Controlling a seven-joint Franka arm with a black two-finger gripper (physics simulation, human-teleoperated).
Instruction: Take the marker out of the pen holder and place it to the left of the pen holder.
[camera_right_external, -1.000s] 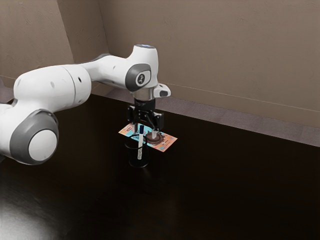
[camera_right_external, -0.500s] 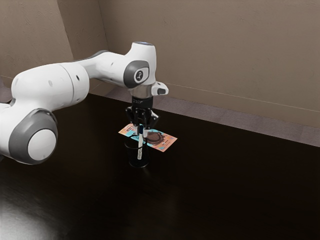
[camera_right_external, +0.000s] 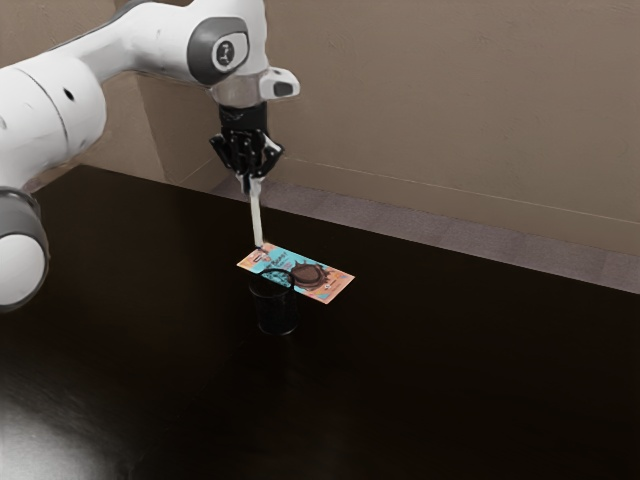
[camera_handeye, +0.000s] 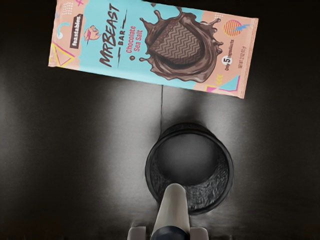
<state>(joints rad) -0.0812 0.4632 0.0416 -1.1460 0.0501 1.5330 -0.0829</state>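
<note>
Exterior view, from near to far: the table (camera_right_external: 350, 400) is dark and smooth, with a big pale shine on it at the near left. At that view's left edge is the white arm (camera_right_external: 45, 120), which is fat and round at the bend. On the table stands the cup (camera_right_external: 277, 315). It is black and upright. Behind it lies the bar (camera_right_external: 325, 285), flat on the table. It is orange and blue, with a brown splash on it. The claw (camera_right_external: 254, 185) is up high and points down. It is closed on the marker (camera_right_external: 256, 215), one finger on each side. The marker is out of the cup and up in the air. It is long and white, it hangs down, and it leans just a bit. Past the table come the gray floor (camera_right_external: 400, 225) and then the brown wall (camera_right_external: 430, 110).

In the wrist view, the dark end of the marker is closest, down between the two finger tips (camera_handeye: 199, 233). The pale part goes down from there, and its far end shows in front of the cup's round top. The cup is next, with its mouth up. Last is the bar, near the cup with a gap between them. It says "MrBeast Bar" and "Chocolate Sea Salt".
</note>
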